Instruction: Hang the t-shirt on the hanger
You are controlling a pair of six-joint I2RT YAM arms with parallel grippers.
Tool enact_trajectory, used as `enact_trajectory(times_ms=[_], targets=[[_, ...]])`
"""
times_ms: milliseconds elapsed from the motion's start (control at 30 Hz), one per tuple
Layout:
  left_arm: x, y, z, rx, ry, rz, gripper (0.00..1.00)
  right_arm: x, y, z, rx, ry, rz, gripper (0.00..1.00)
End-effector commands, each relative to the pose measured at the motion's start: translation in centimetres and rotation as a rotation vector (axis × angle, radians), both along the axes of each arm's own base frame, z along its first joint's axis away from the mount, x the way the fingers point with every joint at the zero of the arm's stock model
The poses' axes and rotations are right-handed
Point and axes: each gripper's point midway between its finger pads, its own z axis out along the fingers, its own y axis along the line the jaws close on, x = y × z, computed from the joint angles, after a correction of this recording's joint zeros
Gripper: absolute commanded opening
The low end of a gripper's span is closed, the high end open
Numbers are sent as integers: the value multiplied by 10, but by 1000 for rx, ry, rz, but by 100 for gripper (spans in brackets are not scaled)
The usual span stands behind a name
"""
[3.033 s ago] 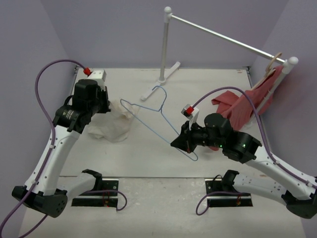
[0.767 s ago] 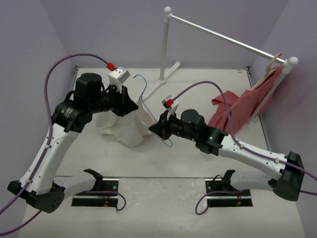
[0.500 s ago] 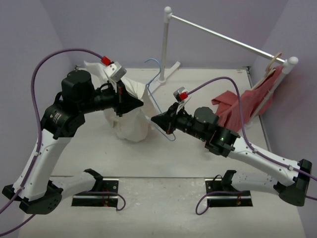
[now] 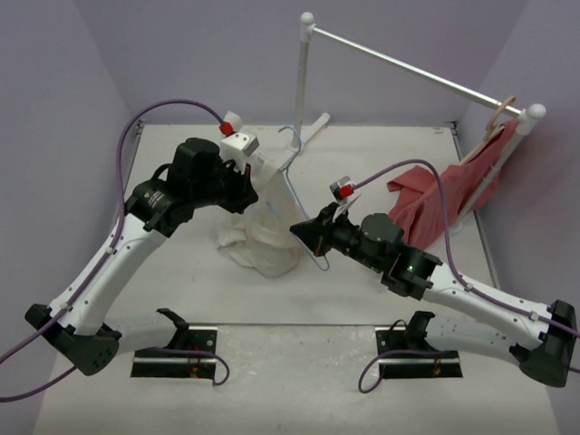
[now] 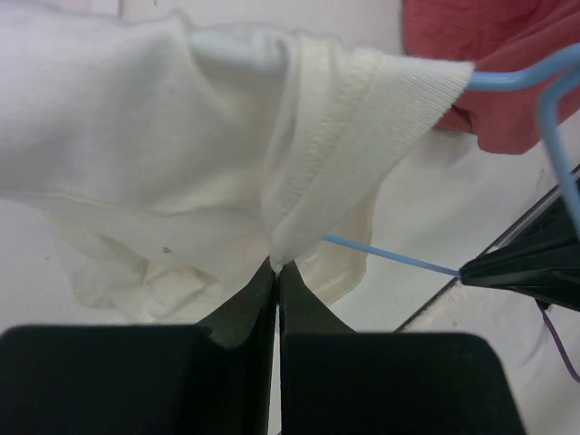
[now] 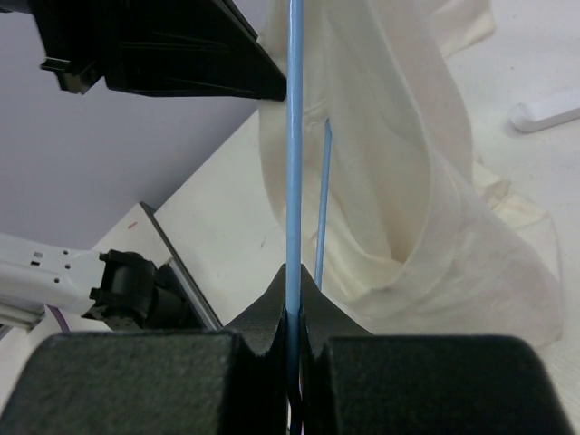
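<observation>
T-shirt (image 4: pixel 263 237) hangs at frame centre, its ribbed edge pinched in your left gripper (image 5: pixel 275 269). Your right gripper (image 6: pixel 293 304) is clenched on the hanger (image 6: pixel 293 136) wire just beside the cloth. You seem mid-threading, so next ease a hanger shoulder into the opening. Around you: pale table (image 4: pixel 181 290), lilac walls, and at upper right a white rail (image 4: pixel 408 65) with a red garment (image 4: pixel 435 195).

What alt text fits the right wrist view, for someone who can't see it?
The right hand is shut on the light-blue hanger, whose wire runs straight up the frame. The white t-shirt hangs just behind it, held up at top left by the left hand.
</observation>
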Motion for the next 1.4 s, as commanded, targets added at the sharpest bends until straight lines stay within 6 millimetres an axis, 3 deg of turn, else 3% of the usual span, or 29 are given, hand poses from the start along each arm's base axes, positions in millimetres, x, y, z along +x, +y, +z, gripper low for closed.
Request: enact_trajectory(times_ms=[0,100,333,533,733,867,1000,1067,1233,1267,1300,1367], targets=[[2,13,19,-7,-77,62,0,-4,-22,65,223,-169,-45,0],[3,3,24,-53,-82,37,0,-12,-21,69,244,-205,0,0],[-24,-30,77,-268,-176,-180,0,-10,-13,60,250,-239,19,0],[-41,-54,95,-360,-156,-349,0,-10,2,63,290,-257,65,0],[-53,-59,112,-388,-199,-439,3,-6,9,58,284,-254,70,0],[-39,-52,111,-344,-237,-365,16,-14,4,57,311,-292,89,0],[-33,-42,118,-314,-309,-315,45,-14,-6,56,343,-311,60,0],[-28,-35,122,-292,-366,-287,65,-14,-5,60,351,-327,63,0],[-24,-22,140,-275,-430,-223,78,-13,-6,68,385,-356,52,0],[-21,-14,145,-256,-451,-178,87,-13,-8,66,380,-358,48,0],[-20,-6,156,-248,-487,-141,90,-13,-10,64,374,-361,44,0],[-5,21,158,-153,-552,-8,98,-14,-18,64,380,-373,37,0]])
